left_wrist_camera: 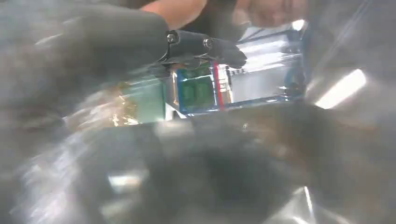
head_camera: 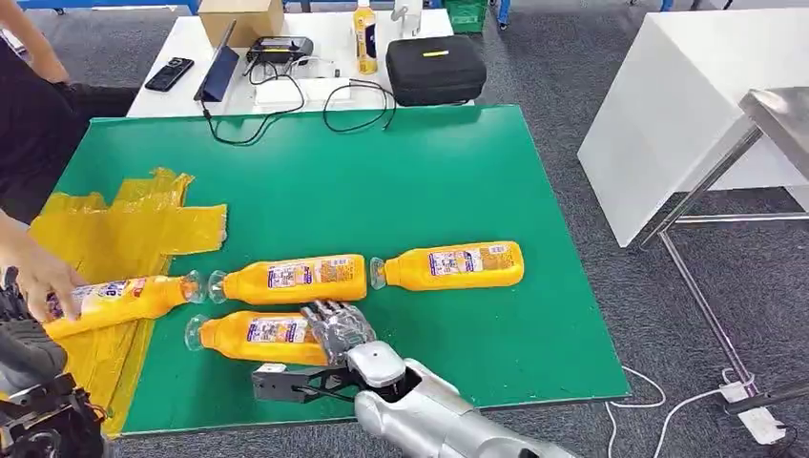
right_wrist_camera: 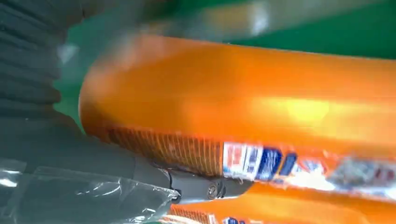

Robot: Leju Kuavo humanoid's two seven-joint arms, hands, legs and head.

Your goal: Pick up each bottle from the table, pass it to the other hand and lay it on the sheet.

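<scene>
Four orange bottles lie on the green table (head_camera: 458, 181). My right hand (head_camera: 339, 327) is open at the nearest bottle's base end; in the right wrist view that bottle (right_wrist_camera: 243, 93) sits close against the hand, with a dark finger (right_wrist_camera: 201, 187) along its far side. A second bottle (head_camera: 291, 279) and a third bottle (head_camera: 453, 265) lie in a row just beyond. The fourth bottle (head_camera: 114, 301) lies on the yellow sheet (head_camera: 124, 229) at the left, under a person's hand (head_camera: 40, 277). My left hand (head_camera: 11, 298) hangs beside it at the frame's edge, holding nothing.
A white table (head_camera: 315, 57) behind carries a black case (head_camera: 434, 69), cables, a phone, a box and an upright bottle (head_camera: 364, 38). A white cabinet (head_camera: 687, 105) and a metal frame (head_camera: 706, 191) stand to the right. A person stands at the far left.
</scene>
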